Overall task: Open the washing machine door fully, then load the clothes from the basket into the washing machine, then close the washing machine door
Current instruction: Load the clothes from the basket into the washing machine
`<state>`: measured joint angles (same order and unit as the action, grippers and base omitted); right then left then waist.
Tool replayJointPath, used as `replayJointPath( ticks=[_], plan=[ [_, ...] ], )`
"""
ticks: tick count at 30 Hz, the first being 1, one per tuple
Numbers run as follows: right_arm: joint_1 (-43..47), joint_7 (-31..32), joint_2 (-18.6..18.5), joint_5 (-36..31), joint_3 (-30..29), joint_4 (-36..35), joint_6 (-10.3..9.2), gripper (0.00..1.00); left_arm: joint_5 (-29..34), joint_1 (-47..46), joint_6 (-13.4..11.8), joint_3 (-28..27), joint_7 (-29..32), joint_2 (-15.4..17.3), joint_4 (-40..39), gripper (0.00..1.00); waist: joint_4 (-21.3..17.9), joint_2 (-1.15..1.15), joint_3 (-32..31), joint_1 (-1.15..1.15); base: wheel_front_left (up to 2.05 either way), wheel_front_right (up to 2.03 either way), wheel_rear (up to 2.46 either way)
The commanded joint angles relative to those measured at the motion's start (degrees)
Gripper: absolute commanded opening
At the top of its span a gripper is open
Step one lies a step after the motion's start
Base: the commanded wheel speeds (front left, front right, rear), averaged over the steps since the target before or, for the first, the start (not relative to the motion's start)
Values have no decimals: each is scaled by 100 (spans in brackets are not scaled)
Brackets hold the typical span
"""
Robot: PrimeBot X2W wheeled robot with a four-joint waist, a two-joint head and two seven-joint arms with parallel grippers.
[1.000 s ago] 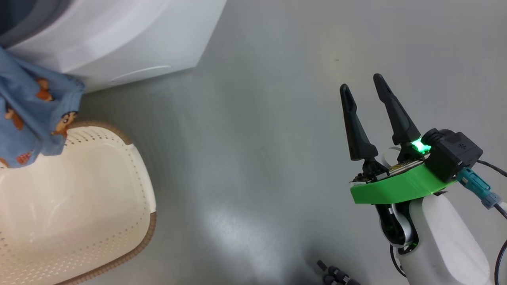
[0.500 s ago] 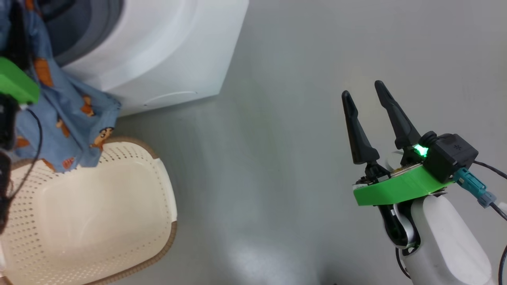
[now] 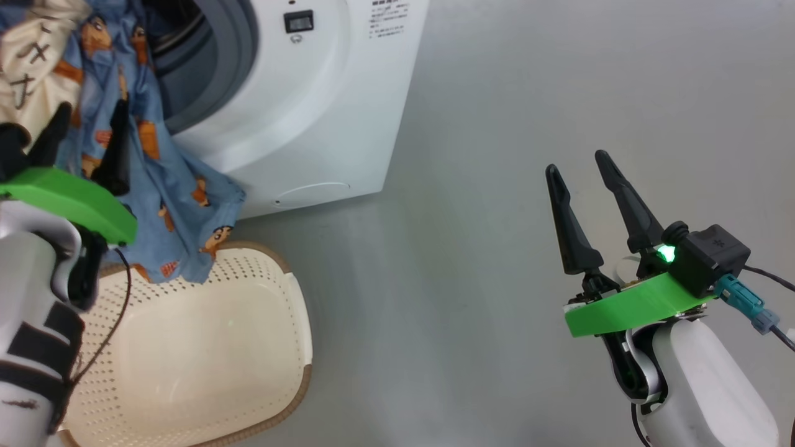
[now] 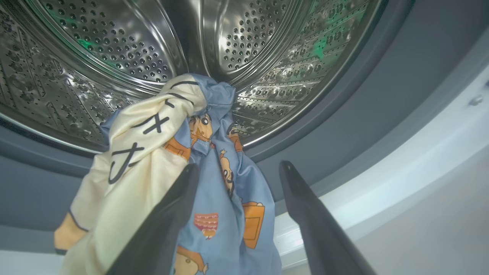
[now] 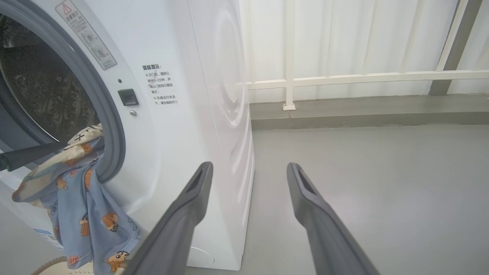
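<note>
The washing machine (image 3: 323,112) stands with its round mouth uncovered. The grey rubber gasket (image 3: 230,68) is visible, and in the left wrist view also the steel drum (image 4: 114,49) behind it. The clothes (image 3: 168,186) are half in and half out: the upper part, with the cream patch, lies over the lower lip of the gasket and reaches into the drum. The blue printed part hangs down the white front of the machine, and its hem ends just above the far rim of the basket (image 3: 205,347). The basket stands on the grey floor (image 3: 466,248), close before the machine, and its pale smooth bottom shows bare.

The left pincer (image 3: 92,108) is at the mouth of the machine, pointing into it. Its two dark fingers stand wide apart and nothing is clamped between them. The cloth lies just in front of them, and one finger overlaps the cream patch in the left wrist view. I cannot tell if this finger touches the fabric.

The right pincer (image 3: 576,161) is well apart from the machine, over bare floor at the right. It is also open and holds nothing.
</note>
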<state>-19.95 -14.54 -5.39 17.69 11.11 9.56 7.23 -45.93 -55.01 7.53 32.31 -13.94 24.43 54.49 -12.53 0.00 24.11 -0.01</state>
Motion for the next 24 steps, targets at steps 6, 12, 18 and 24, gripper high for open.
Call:
replayJointPath(
  ticks=[6, 12, 18, 24],
  plan=[
    [167, -46, -60, 67, 83, -109, 25, 100, -29, 428, -5, -106, -99, 342, -428, 100, 150, 0, -330, 1, 0, 0, 0],
    [285, -46, -141, 123, -24, -97, 25, 100, 217, 994, -105, -528, -104, 346, -1130, 100, 245, 0, -595, 1, 0, 0, 0],
    [405, -46, -244, 167, -76, -81, 25, 100, 457, 1771, -300, -1009, -105, 300, -1871, 100, 359, 0, -918, 1, 0, 0, 0],
    [528, -46, -372, 224, -144, -68, 25, 100, 618, 2544, -474, -1409, -105, 230, -2574, 100, 522, 0, -1182, 1, 0, 0, 0]
  ],
)
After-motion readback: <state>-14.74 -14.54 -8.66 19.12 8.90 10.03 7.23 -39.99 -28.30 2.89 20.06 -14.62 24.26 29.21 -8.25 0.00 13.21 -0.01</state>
